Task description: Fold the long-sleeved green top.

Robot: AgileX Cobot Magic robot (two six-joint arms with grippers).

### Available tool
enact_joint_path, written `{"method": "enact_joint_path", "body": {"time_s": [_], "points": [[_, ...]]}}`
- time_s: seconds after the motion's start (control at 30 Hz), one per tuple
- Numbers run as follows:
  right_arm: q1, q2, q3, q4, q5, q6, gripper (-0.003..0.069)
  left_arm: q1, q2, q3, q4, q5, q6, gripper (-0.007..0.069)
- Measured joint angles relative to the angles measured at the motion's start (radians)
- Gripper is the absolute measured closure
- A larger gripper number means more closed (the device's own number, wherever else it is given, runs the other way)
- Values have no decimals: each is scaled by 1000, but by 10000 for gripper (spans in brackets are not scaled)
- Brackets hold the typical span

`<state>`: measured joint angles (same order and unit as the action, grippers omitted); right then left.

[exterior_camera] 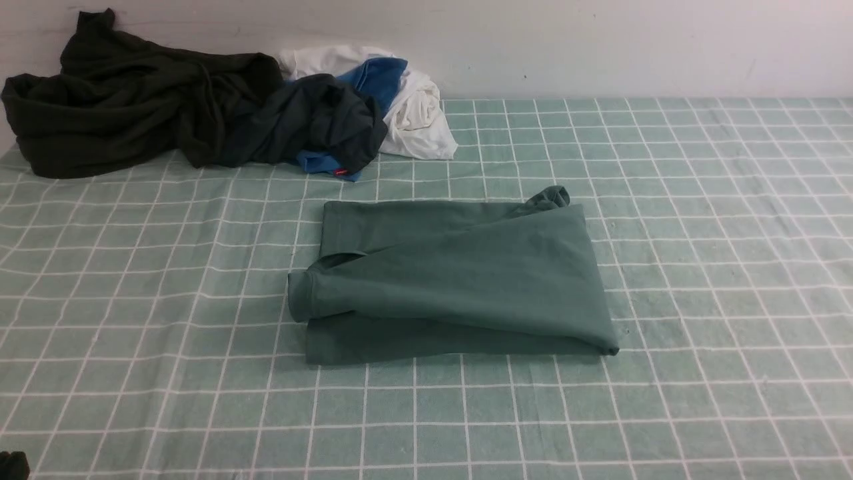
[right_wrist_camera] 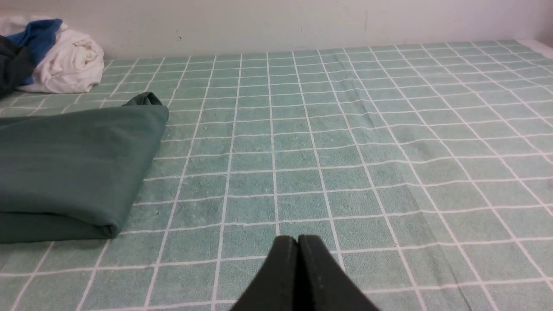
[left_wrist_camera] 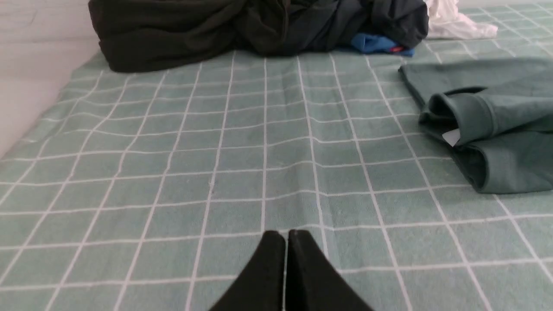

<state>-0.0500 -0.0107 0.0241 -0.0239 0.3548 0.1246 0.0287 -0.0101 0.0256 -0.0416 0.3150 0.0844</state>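
The green long-sleeved top point(exterior_camera: 453, 280) lies folded into a compact rectangle in the middle of the checked cloth, one cuffed sleeve end at its left. It shows in the left wrist view point(left_wrist_camera: 497, 125), with a white label peeking out, and in the right wrist view point(right_wrist_camera: 73, 168). My left gripper point(left_wrist_camera: 285, 235) is shut and empty, low over the cloth, well apart from the top. My right gripper point(right_wrist_camera: 297, 239) is shut and empty, apart from the top on its other side. In the front view only a dark tip point(exterior_camera: 13, 465) shows at the bottom left corner; my right gripper is out of that view.
A heap of clothes lies at the back left by the wall: a very dark hooded garment point(exterior_camera: 126, 93), a charcoal shirt point(exterior_camera: 320, 120), blue cloth point(exterior_camera: 380, 77) and a white garment point(exterior_camera: 420, 113). The green checked cloth point(exterior_camera: 700, 233) covers the table.
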Motion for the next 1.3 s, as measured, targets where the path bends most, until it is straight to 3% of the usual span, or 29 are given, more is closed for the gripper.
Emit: {"method": "enact_joint_path", "body": {"time_s": [1.3], "points": [[0,0,0,0,0,0,673,1,0,-4,5,21,1,627]]}}
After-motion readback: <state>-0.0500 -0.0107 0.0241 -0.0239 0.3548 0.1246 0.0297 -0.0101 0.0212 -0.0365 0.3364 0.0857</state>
